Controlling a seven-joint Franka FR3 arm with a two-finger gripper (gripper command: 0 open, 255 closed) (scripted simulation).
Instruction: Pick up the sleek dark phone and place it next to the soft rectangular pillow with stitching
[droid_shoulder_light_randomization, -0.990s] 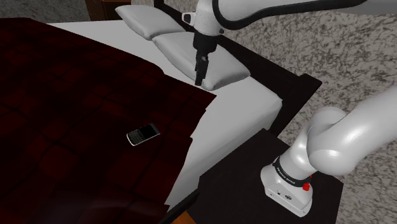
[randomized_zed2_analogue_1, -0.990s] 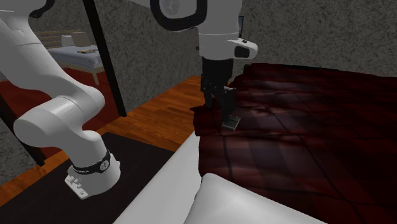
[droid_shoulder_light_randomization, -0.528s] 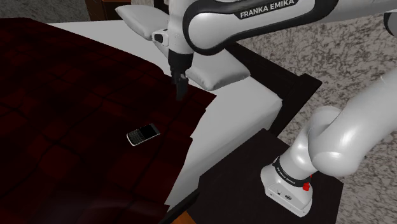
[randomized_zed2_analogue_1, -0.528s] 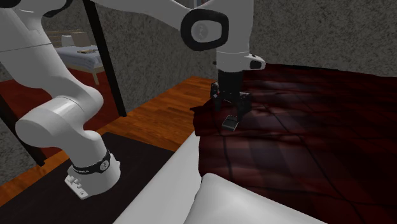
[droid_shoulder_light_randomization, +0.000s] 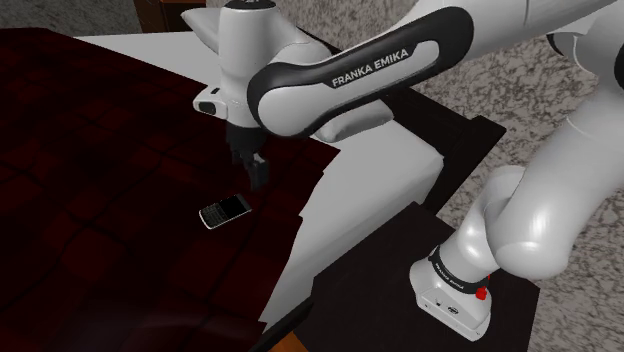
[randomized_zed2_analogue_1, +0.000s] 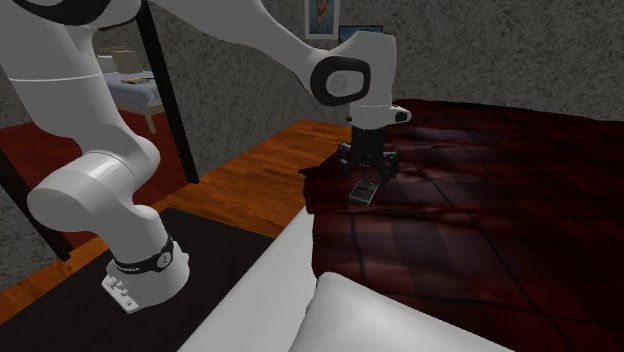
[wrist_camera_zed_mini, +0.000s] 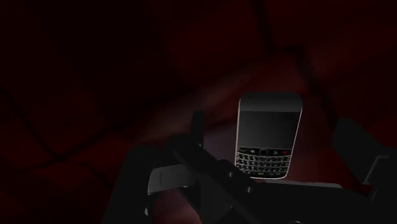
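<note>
On the dark red blanket (droid_shoulder_light_randomization: 100, 150), near its edge over the bed (droid_shoulder_light_randomization: 390, 160), the dark phone (droid_shoulder_light_randomization: 224, 211) lies flat. Just above it hangs the claw (droid_shoulder_light_randomization: 251, 168), jaws spread apart, lined up across the phone's narrow width; I'd say a short descent remains.

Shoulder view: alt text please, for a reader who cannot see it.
The white arm's black hand hangs open just above a dark keypad phone lying on a dark red bedspread. Behind the arm, a white pillow lies on the white sheet.
</note>
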